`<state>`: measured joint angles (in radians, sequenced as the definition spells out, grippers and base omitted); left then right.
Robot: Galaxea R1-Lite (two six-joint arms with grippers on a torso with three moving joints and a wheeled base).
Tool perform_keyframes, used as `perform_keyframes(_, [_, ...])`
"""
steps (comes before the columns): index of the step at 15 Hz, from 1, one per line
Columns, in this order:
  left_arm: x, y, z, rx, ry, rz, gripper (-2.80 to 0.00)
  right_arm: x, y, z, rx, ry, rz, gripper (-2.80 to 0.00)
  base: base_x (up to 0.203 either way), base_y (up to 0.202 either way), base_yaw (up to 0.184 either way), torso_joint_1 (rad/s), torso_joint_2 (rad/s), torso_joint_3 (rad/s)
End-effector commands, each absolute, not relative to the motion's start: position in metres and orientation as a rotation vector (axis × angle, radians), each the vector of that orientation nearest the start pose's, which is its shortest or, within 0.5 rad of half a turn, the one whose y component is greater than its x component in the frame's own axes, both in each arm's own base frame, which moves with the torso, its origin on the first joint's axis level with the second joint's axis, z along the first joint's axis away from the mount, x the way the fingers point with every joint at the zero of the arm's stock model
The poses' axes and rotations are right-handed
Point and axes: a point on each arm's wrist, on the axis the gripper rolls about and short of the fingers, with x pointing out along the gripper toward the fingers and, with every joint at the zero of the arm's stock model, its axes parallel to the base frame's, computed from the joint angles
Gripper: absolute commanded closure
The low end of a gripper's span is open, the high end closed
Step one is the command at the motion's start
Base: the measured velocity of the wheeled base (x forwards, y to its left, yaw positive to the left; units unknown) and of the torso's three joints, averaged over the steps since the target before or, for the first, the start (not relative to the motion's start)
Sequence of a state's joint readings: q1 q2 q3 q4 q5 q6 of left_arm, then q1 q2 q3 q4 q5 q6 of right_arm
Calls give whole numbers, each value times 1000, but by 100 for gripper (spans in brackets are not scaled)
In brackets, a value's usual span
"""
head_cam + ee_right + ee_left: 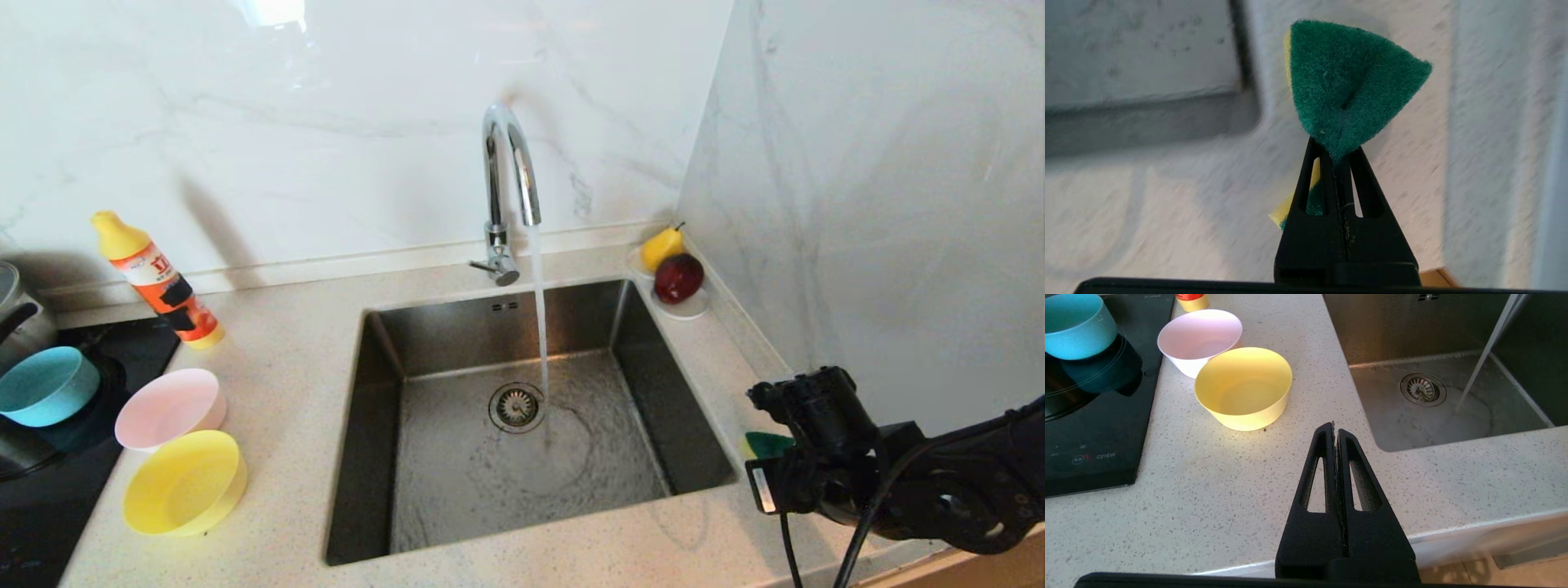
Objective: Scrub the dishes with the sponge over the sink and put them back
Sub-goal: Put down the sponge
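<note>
Three bowls stand left of the sink (384, 359): a light blue bowl (45, 385) on the black cooktop, a pink bowl (170, 408) and a yellow bowl (184, 483) on the counter. Water runs from the faucet (508, 175) into the basin. My right gripper (1336, 157) is shut on the sponge (1349, 83), pinched and folded with its green face showing, above the counter right of the sink; a green corner of the sponge (767, 444) shows beside the right arm. My left gripper (1334, 430) is shut and empty over the counter in front of the yellow bowl (1244, 387).
An orange detergent bottle (159, 280) leans at the back left near a steel pot (16, 314). A white saucer (690, 309) with a yellow pear and a red apple sits at the sink's back right corner. A marble wall (882, 204) closes the right side.
</note>
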<state>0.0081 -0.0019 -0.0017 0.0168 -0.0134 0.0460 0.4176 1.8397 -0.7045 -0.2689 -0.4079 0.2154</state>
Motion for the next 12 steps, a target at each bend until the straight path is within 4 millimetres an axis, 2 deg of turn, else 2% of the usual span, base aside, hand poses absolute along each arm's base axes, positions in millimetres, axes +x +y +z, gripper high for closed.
perform_keyframes(1, [-23, 0, 74, 46, 14, -6, 0, 273, 105, 86, -138, 782, -93, 0, 0, 0, 0, 0, 0, 0])
perform_keyframes(5, [-23, -1, 74, 46, 14, -5, 0, 276, 108, 89, -141, 766, -78, 0, 0, 0, 0, 0, 0, 0])
perform_keyframes(12, [-23, 0, 74, 46, 14, -6, 0, 276, 110, 81, -152, 786, -78, 0, 0, 0, 0, 0, 0, 0])
